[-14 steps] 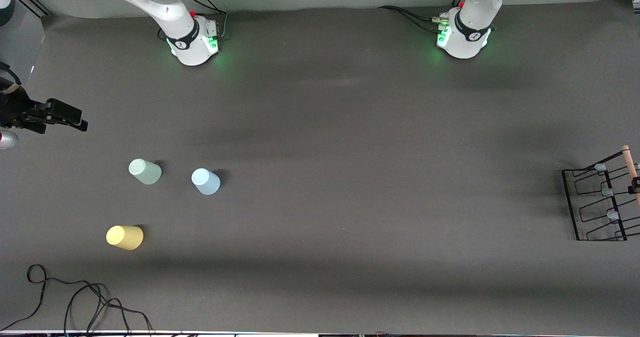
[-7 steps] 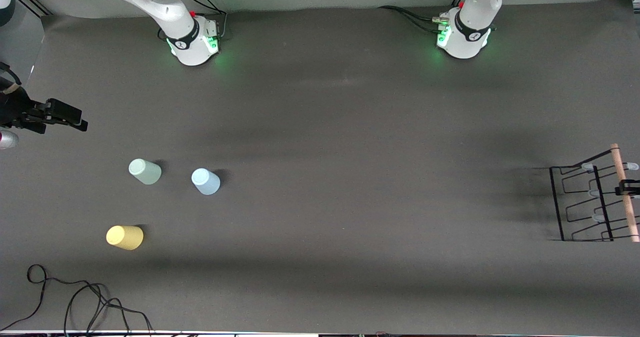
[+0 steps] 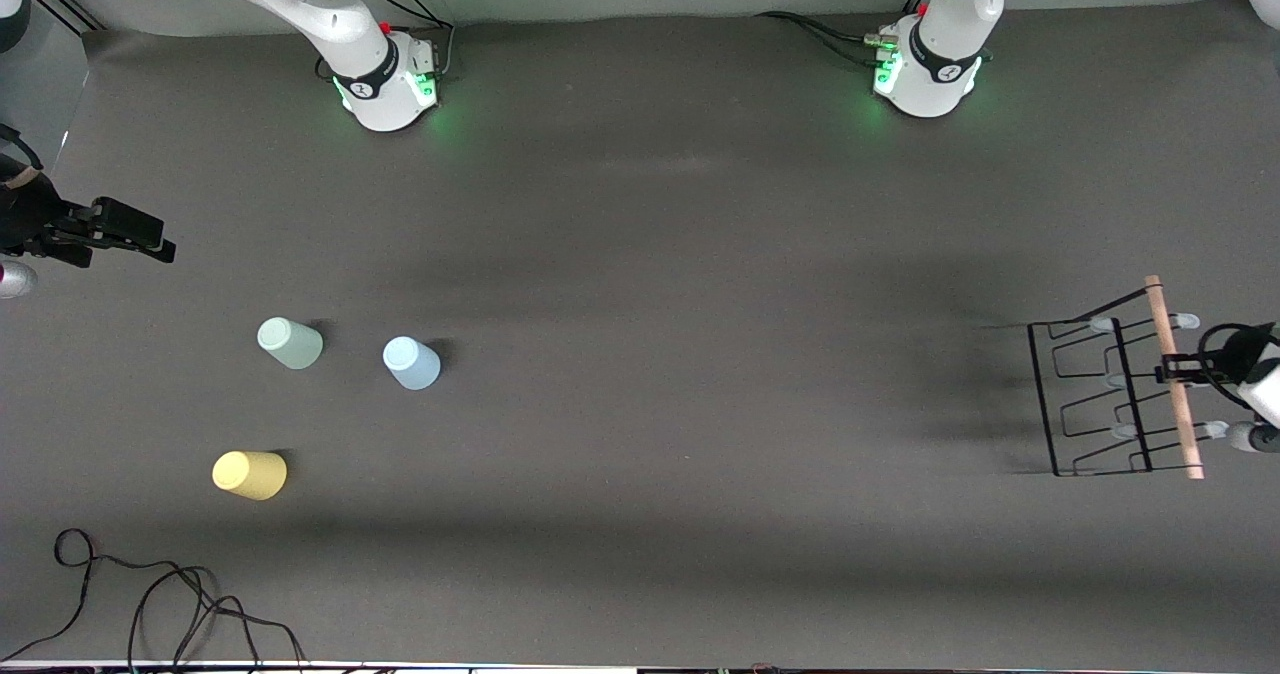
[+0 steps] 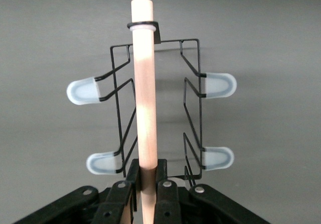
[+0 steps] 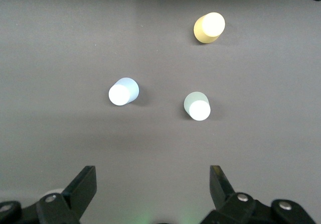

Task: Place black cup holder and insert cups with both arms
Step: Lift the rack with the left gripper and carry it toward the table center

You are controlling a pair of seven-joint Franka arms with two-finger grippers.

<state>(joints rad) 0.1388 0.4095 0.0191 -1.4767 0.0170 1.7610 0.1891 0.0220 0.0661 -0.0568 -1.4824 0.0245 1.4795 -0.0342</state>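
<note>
From the front, the black thin-wire cup holder hangs over the left arm's end of the grey table, its light wooden rod handle running near-to-far. The left gripper clamps that rod.

In the left wrist view, grey-tipped pegs splay sideways.

The right gripper waits wide open above the pale green, yellow and light blue plastic cups.

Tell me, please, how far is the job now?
Done: the left gripper is shut on the black cup holder, over the left arm's end of the table. In hand: placing it. Left: green cup, blue cup and yellow cup stand untouched; right gripper waits open above them.
</note>
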